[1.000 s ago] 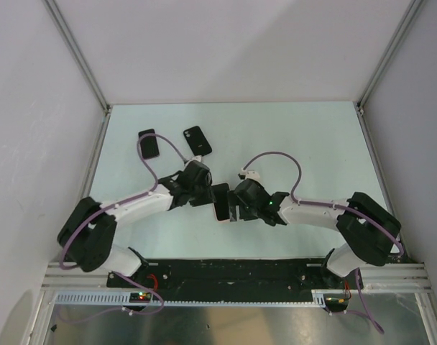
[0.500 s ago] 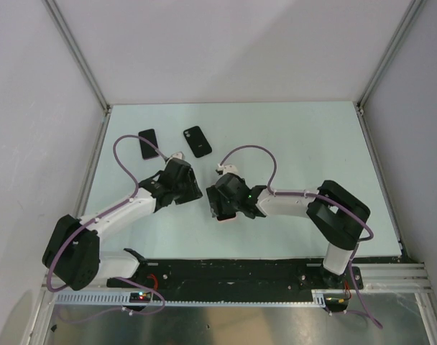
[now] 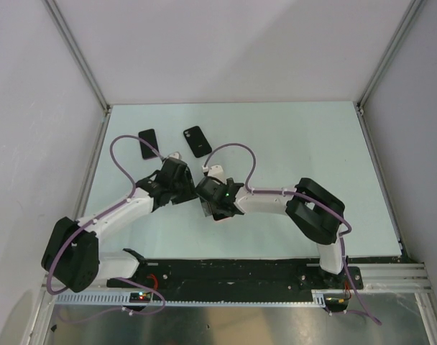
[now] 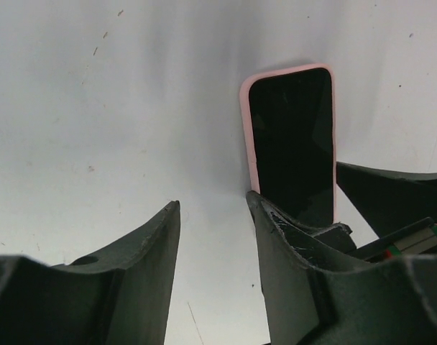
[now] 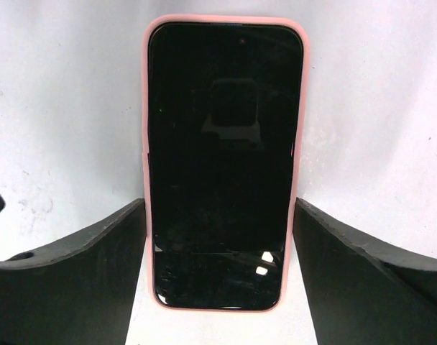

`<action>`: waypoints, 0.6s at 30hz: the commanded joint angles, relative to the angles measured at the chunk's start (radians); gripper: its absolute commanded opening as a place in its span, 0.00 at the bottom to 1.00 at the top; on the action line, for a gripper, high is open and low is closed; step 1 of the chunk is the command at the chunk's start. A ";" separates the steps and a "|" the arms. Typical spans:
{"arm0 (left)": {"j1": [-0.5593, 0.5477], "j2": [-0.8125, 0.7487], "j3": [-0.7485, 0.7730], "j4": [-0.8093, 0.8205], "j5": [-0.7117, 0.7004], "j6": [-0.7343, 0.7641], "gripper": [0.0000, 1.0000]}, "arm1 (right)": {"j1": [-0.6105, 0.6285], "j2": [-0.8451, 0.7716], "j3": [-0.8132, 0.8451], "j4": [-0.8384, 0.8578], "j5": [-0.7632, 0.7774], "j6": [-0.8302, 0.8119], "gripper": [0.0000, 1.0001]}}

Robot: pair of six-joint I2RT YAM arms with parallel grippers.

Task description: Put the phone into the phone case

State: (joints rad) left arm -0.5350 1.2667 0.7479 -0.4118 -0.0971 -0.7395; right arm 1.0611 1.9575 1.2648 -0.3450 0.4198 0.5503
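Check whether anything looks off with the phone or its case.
Nothing stands out. The phone sits square in the pink case, with the rim even all round and the screen up, no crack showing. It lies flat on the table. The right gripper is closed on its long sides.

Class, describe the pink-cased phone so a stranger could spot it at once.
On the pale table, look under the right arm's tool. A phone lies flat there, screen up. Unlike the two black items farther back, it has a pink rim.

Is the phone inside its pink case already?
Yes, in: the case rims the phone on all four sides in the right wrist view.
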 commanded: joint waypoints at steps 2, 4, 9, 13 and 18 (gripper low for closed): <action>0.030 -0.026 0.014 0.024 0.014 0.010 0.51 | -0.043 -0.008 -0.091 -0.103 0.064 0.030 0.72; 0.036 -0.012 0.025 0.023 0.015 0.003 0.51 | -0.085 -0.050 -0.149 -0.074 0.054 0.034 0.70; 0.038 0.050 0.075 0.024 0.019 -0.003 0.51 | -0.183 -0.138 -0.257 -0.041 0.065 0.019 0.68; 0.039 0.109 0.126 0.024 0.021 -0.001 0.51 | -0.264 -0.183 -0.308 -0.022 0.063 -0.001 0.69; 0.059 0.215 0.204 0.024 -0.003 -0.018 0.51 | -0.350 -0.205 -0.329 -0.011 0.053 -0.027 0.76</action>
State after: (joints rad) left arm -0.5022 1.4185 0.8742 -0.4053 -0.0818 -0.7422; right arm 0.7692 1.7477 0.9787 -0.2752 0.4328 0.5659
